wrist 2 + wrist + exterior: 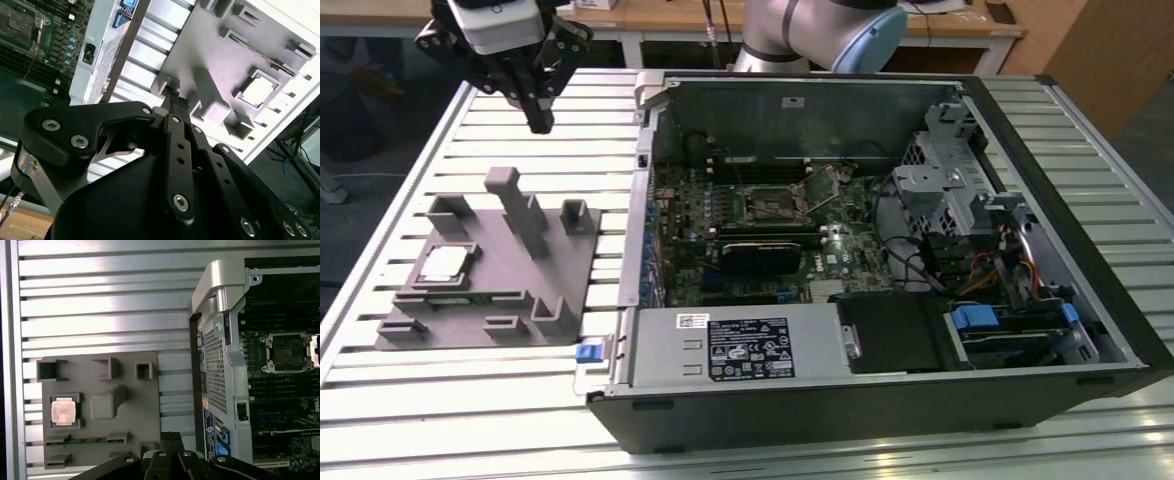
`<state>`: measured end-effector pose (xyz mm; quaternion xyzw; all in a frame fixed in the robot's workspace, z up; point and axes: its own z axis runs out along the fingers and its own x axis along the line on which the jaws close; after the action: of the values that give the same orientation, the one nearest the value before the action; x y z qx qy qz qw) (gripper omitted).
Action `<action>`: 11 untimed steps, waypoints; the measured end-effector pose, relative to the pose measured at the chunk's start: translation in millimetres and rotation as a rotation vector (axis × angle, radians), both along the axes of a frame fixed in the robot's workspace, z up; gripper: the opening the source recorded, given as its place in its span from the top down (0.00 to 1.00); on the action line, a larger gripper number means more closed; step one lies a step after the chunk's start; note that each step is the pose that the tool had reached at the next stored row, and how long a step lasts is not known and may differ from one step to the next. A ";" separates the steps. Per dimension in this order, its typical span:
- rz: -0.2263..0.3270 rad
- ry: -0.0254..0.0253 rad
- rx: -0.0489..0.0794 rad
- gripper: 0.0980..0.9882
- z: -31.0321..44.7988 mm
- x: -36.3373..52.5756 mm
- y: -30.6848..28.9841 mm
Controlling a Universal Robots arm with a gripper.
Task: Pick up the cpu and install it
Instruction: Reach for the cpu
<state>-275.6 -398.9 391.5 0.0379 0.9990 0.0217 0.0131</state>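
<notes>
Starting at the exterior view's left, what is being shown?

A grey fixture (507, 305) is being carried by the slatted table (400, 170), and the cpu (444, 263) is being cradled in a square recess of that fixture, pale top facing up. It is also being seen in both wrist views (63, 410) (258, 90).

And what is being done with the gripper?

The gripper (540, 125) is being held in the air, pointing down, over the fixture's end away from the cpu. Its fingers (172, 436) are being pressed together with nothing between them, and the cpu is not being touched.

What is being met further towards the exterior view's right?

An open computer case (1121, 330) is being displayed just beside the fixture, lying on its side. The dark socket frame (765, 205) on its green board is being left uncovered, with no chip being held in it. Past it, at the case's far side, metal drive bays (947, 180) and blue clips (977, 320) are being seen.
</notes>
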 end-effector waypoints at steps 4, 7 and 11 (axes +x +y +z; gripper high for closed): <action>0.000 0.0001 0.000 0.99 -0.1 -2.8 0.0; 0.000 0.0000 0.000 0.99 -0.2 -4.4 0.0; 0.000 0.0000 0.000 0.99 -0.4 -6.4 0.0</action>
<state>-282.0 -398.9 391.1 0.0379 0.9990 0.0217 0.0131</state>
